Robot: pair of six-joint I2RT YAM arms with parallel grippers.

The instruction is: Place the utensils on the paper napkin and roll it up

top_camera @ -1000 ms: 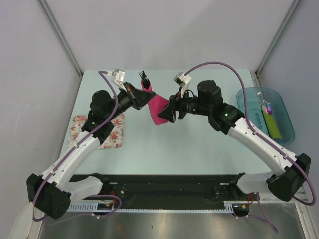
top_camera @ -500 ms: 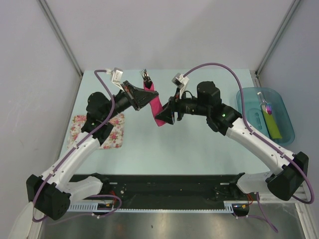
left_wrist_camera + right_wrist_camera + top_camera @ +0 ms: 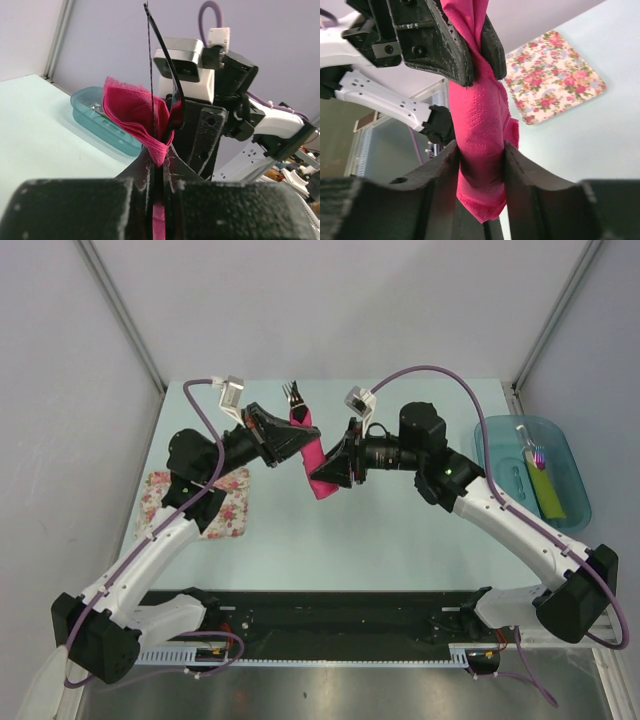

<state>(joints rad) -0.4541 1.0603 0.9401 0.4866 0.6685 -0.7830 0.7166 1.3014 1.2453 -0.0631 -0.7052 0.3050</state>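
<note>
Tightened since a second ago from a splayed flap into a slim slanted roll: paper napkin (image 3: 318, 465), held between both arms over the middle of the table (image 3: 400, 540), black fork (image 3: 292, 393) tines poking out the far end. Pinched at the upper part by left fingers (image 3: 142, 172), closed almost fully on pink paper. Clamped lower down by right fingers (image 3: 442, 172), half closed, pressing both sides of the roll.
</note>
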